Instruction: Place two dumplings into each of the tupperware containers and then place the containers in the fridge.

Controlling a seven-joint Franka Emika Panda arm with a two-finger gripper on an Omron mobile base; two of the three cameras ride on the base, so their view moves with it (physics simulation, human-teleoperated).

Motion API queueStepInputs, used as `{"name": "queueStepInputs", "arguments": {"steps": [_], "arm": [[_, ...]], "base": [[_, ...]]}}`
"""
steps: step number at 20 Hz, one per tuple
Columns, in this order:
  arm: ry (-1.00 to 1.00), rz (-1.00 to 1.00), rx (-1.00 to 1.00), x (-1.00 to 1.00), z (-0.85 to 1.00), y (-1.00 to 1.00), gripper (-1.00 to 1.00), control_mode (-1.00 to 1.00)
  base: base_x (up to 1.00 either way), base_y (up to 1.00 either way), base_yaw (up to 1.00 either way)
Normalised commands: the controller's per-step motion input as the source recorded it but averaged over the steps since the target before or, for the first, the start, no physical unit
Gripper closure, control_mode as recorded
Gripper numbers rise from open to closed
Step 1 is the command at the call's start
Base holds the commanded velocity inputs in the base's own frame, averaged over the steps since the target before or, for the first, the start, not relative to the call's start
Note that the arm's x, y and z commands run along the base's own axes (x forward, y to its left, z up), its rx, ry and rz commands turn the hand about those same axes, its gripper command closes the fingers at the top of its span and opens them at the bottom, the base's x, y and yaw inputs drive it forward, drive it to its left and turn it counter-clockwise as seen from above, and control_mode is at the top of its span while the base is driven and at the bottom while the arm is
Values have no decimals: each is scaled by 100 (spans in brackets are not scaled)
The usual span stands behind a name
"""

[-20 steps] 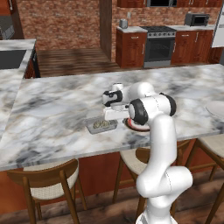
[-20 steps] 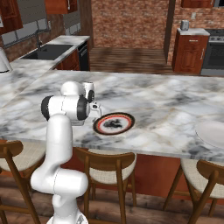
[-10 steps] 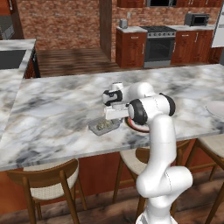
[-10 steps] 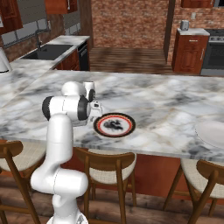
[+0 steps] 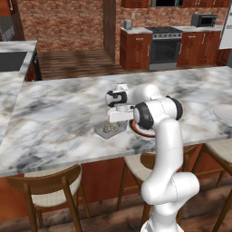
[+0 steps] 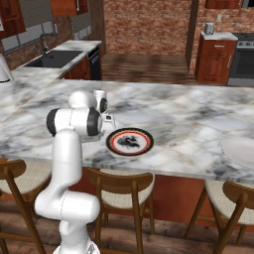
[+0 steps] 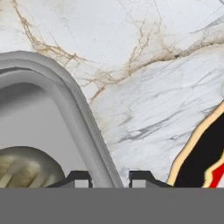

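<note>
Tool (image 7: 109, 177) astride tupperware container (image 7: 83, 118) rim

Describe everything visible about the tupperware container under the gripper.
The tupperware container is a shallow grey translucent tub with rounded corners and a thick rim, lying flat on the marble counter just left of the black red-rimmed plate. Mottled tan dumplings lie inside. The gripper straddles its rim, one fingertip on each side of the wall.

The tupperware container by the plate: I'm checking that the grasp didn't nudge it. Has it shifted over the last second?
Yes. In the left base view the tupperware container has shifted and turned slightly, still just left of the plate.
</note>
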Motion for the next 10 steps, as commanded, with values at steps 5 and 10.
{"name": "queueStepInputs", "arguments": {"steps": [5, 10], "arm": [[8, -16, 1, -47, 72, 0, 100, -100], [5, -31, 2, -90, 68, 0, 100, -100]], "base": [[0, 0, 0], [0, 0, 0]]}}
